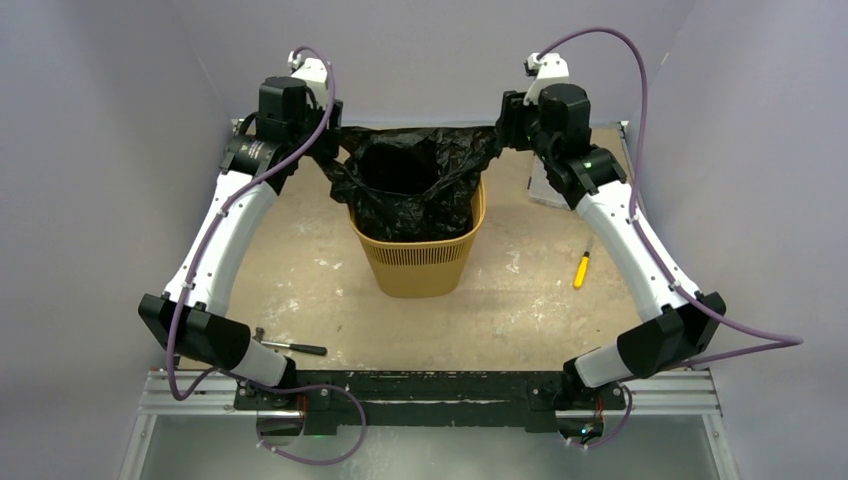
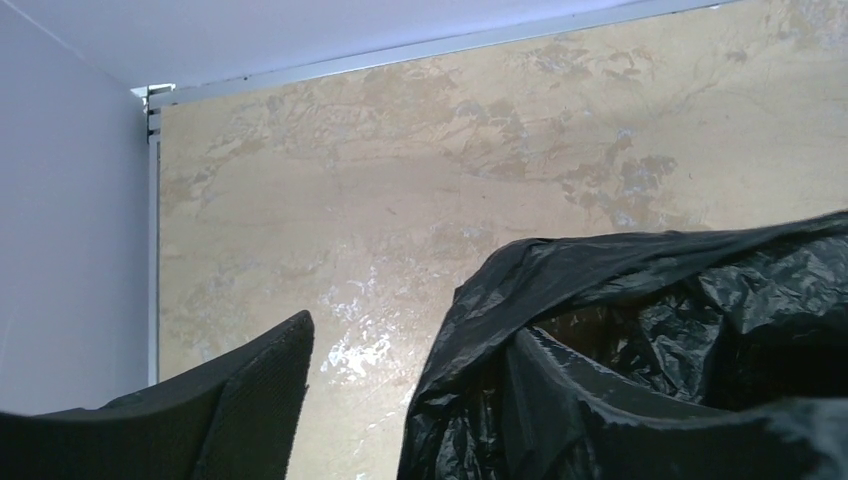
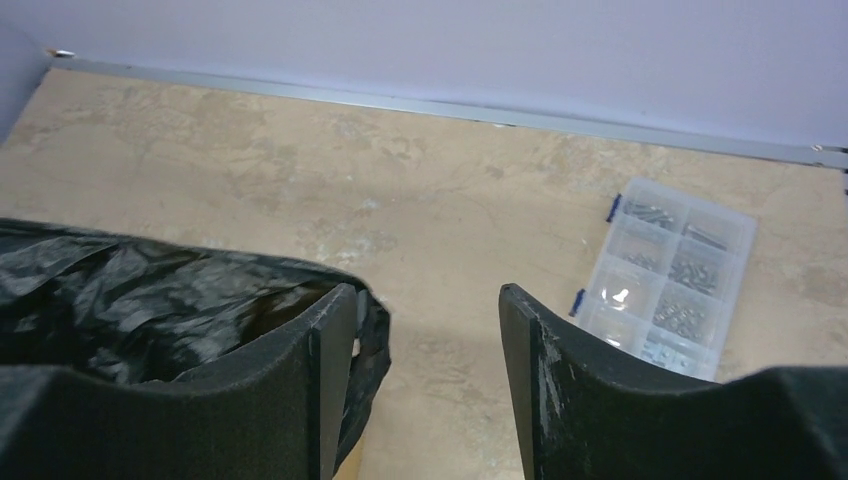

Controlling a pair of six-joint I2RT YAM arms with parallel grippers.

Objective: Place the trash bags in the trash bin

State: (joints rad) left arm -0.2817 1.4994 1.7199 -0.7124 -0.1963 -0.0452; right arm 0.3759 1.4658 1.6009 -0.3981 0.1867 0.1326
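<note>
The orange-yellow mesh trash bin (image 1: 418, 258) stands upright mid-table. The glossy black trash bag (image 1: 410, 170) sits in its mouth, its rim spread wide above the bin between both grippers. My left gripper (image 1: 325, 150) (image 2: 410, 330) is open at the bag's left edge; one finger (image 2: 255, 395) is bare and bag film (image 2: 640, 330) drapes over the other. My right gripper (image 1: 503, 128) (image 3: 428, 295) is open at the right edge. Bare table shows between its fingers, and the bag (image 3: 150, 300) hangs round the inner side of its left finger (image 3: 325, 370).
A small clear plastic box (image 3: 672, 280) (image 1: 545, 185) of small parts lies at the back right. A yellow-handled screwdriver (image 1: 581, 270) lies right of the bin and a black-handled tool (image 1: 292, 347) near the left arm's base. Walls close in behind and at both sides.
</note>
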